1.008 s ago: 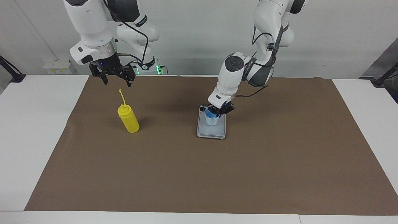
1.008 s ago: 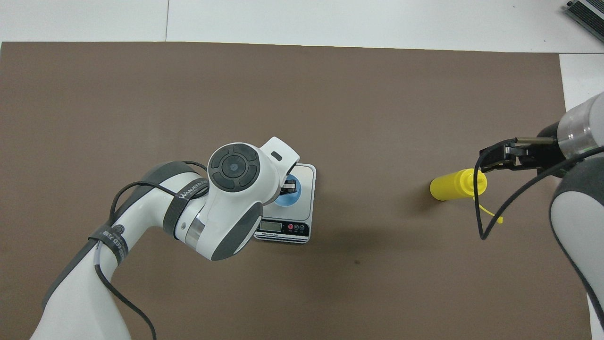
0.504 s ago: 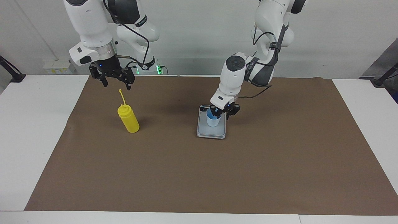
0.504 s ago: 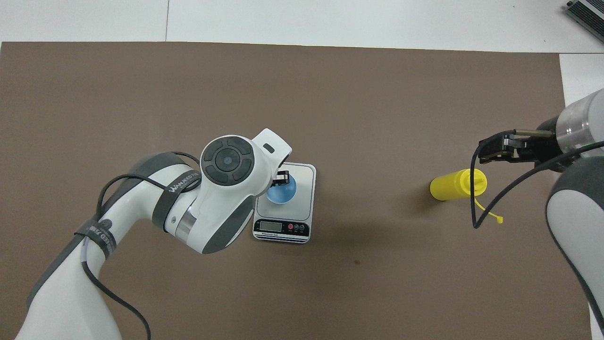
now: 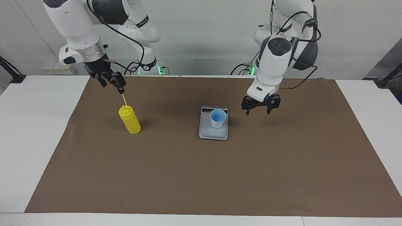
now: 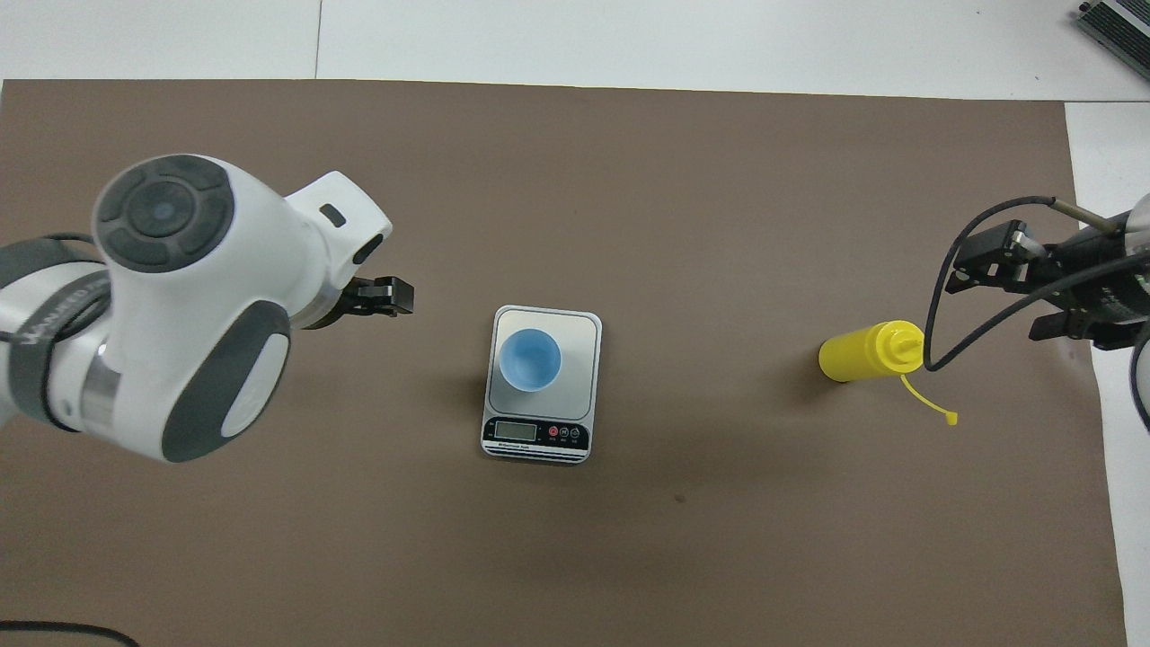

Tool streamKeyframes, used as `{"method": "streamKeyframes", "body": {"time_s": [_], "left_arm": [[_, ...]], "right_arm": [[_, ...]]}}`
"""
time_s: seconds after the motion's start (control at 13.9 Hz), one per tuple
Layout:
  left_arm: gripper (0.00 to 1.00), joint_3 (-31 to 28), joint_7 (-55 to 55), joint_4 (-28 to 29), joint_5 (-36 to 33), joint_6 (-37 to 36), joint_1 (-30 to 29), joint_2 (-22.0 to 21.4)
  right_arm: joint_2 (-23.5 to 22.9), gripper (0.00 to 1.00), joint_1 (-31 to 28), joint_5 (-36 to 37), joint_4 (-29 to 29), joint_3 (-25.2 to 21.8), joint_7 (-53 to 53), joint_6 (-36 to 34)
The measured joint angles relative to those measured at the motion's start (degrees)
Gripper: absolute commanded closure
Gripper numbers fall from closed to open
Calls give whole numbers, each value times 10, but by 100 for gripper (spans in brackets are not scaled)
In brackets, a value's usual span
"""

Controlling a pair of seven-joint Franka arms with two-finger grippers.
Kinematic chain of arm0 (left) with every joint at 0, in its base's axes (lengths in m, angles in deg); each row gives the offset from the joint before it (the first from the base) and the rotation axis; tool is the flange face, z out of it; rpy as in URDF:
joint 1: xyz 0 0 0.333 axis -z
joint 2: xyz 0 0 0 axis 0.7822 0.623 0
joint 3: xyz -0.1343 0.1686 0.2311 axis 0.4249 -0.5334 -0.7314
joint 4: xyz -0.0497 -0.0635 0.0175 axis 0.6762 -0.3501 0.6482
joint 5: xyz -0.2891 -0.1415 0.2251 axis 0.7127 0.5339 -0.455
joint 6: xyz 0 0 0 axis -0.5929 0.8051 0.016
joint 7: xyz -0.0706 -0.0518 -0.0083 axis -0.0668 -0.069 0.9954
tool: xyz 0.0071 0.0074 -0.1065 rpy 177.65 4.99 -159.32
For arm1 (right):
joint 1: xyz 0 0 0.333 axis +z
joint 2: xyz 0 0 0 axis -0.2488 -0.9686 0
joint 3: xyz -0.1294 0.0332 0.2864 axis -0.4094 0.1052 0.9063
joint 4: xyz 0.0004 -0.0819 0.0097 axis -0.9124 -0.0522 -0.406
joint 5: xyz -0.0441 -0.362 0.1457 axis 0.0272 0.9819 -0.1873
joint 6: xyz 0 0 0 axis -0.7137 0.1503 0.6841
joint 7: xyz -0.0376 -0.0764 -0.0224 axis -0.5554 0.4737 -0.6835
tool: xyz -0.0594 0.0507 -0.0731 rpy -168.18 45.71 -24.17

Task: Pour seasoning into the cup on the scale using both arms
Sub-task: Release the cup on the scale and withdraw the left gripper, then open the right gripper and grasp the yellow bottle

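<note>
A white worktop [image 5: 37, 131] is covered by a brown mat [image 5: 201, 175] before a pale wall. The left gripper [image 5: 260, 108], fingers spread and empty, is held over the mat beside one silver-grey rectangular scale [image 5: 213, 133] carrying one light blue plastic cup [image 5: 218, 118]. The right gripper [image 5: 110, 82], fingers parted and empty, is poised above one upright yellow plastic squeeze bottle [image 5: 130, 120].

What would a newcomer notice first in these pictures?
The yellow squeeze bottle stands out first, upright on the brown mat toward the right arm's end of the table, its cap strap sticking out. At the middle of the mat, a light blue cup stands on a silver-grey kitchen scale. Both hands hang in the air: the right hand over the bottle's strap, the left hand, open, beside the scale.
</note>
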Motion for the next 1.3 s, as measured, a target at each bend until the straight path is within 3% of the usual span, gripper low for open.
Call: {"method": "streamKeyframes", "body": {"time_s": [0.43, 0.72, 1.3], "left_arm": [[0, -5, -133, -25, 19, -102, -99, -71], [0, -7, -189, -108, 26, -184, -122, -71], [0, -17, -195, -113, 66, -186, -151, -64]], "right_arm": [[-48, 0, -39, -46, 0, 0, 74, 14], [-94, 0, -82, -63, 3, -2, 120, 13], [-186, 0, -107, -111, 2, -2, 219, 30]]}}
